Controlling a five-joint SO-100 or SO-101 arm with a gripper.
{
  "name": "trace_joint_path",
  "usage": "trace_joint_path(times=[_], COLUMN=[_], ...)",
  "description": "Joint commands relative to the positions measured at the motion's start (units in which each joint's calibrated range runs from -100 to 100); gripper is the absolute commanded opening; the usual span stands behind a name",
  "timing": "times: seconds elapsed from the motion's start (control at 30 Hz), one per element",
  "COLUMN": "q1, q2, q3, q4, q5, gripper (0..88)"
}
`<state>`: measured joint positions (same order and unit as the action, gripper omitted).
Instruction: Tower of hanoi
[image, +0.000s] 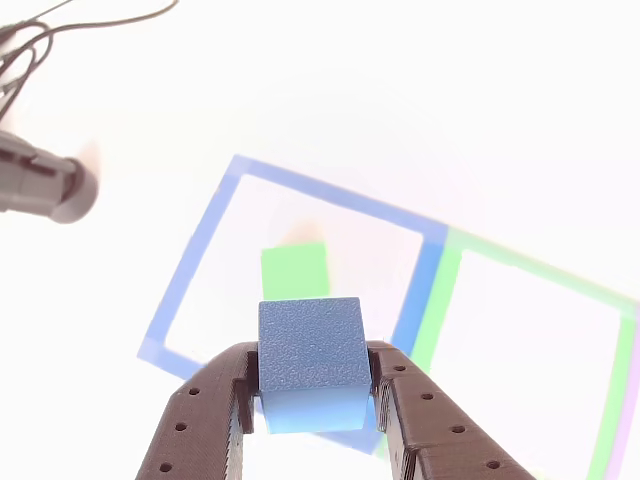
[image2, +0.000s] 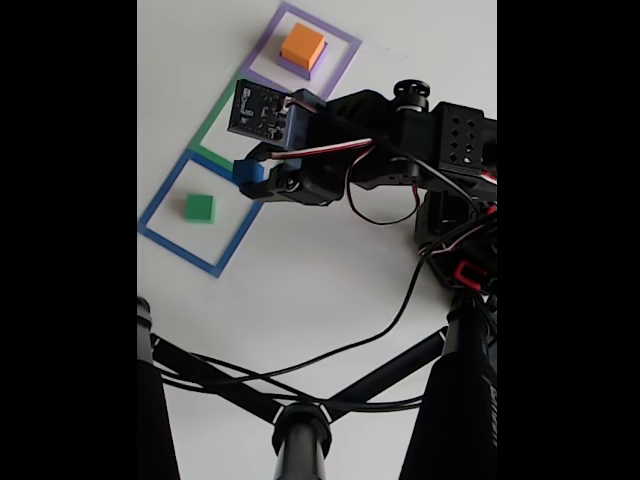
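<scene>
Blue cube (image: 310, 348), pinched between the two fingers of the end effector (image: 312, 395), held above the edge of the blue tape square (image2: 160, 195), near the green block (image2: 200, 207) lying inside it. The cube has no long axis; its faces sit square to the fingers. An orange block (image2: 303, 45) tops a purple one (image2: 297, 68) in the purple tape square (image2: 345, 40); judged mid-task, cube unplaced.

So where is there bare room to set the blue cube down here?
The green square is bare. The blue square has room around the green block. The purple square is crowded by the orange-on-purple stack. The gripper holds the blue cube.
</scene>
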<state>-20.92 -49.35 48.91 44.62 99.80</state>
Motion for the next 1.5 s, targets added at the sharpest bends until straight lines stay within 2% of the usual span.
trace_joint_path(times=[0.0, 0.23, 0.53, 0.87, 1.47], q1=[-1.13, -1.61, -1.71, -1.81, -2.19], q2=[5.14, 20.48, 37.6, 49.95, 57.3], q3=[10.09, 18.91, 19.09, 15.09, 11.54], q4=[-22.92, -51.91, -72.88, -83.0, -87.38], q5=[0.2, 0.2, 0.2, 0.2, 0.2], gripper=[3.8, 3.8, 3.7, 3.7, 3.8])
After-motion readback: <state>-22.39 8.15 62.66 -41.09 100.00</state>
